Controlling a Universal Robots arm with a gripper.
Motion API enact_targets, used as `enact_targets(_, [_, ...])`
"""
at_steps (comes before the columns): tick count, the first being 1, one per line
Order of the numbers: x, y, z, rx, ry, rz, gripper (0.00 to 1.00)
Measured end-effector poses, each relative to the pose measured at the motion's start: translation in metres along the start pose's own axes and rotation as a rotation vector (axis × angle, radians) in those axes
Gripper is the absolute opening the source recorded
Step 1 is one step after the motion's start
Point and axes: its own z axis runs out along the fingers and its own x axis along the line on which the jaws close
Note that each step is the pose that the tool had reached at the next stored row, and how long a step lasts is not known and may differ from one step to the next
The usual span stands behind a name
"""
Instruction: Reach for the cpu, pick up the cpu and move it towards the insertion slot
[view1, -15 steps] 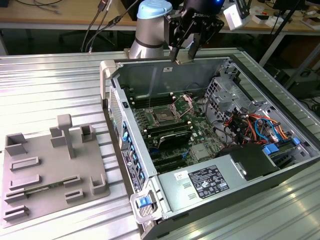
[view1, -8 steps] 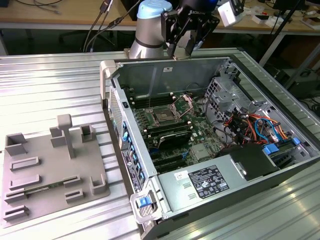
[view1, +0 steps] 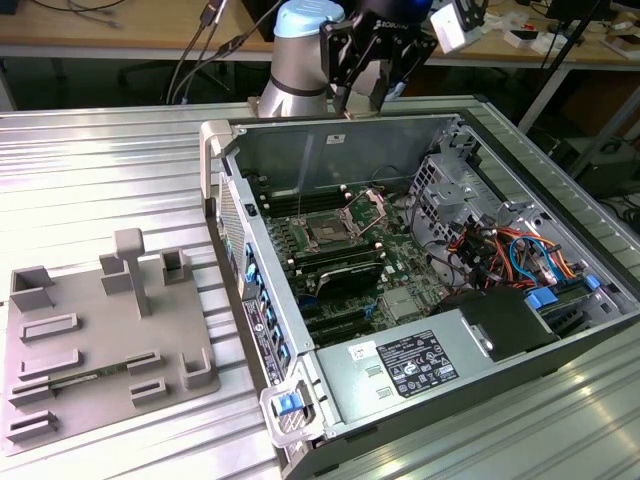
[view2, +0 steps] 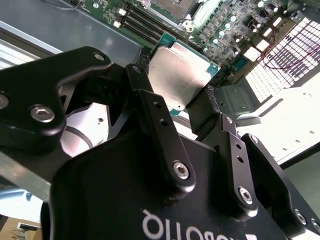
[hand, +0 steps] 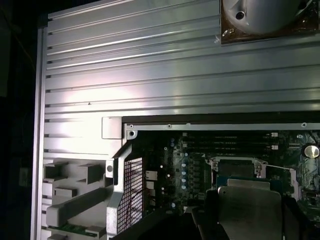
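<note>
My gripper (view2: 177, 92) is shut on the cpu (view2: 181, 72), a flat square chip with a silvery face, gripped by two opposite edges between the black fingers (view2: 150, 107). In the first wrist view the cpu (hand: 250, 207) hangs in my gripper (hand: 250, 220) over the motherboard, just short of the insertion slot (hand: 237, 167). The slot's metal frame stands open with a dark centre. In the exterior view my gripper (view1: 362, 75) hovers above the case's far wall, and the insertion slot (view1: 328, 232) lies on the green board below it.
The open computer case (view1: 215, 150) lies on a ribbed aluminium table. Memory slots, a drive cage (view1: 450, 185), coloured cables (view1: 500, 250) and a power supply (view1: 420, 360) crowd the inside. A grey fixture plate (view1: 100, 340) with raised blocks sits at the exterior view's left.
</note>
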Motion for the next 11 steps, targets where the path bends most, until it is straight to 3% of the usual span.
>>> enact_targets(4, [0.0, 0.0026, 0.0011, -0.0001, -0.0047, 0.017, 0.55])
enact_targets(11, [0.0001, 0.0028, 0.0011, -0.0001, -0.0045, 0.029, 0.55])
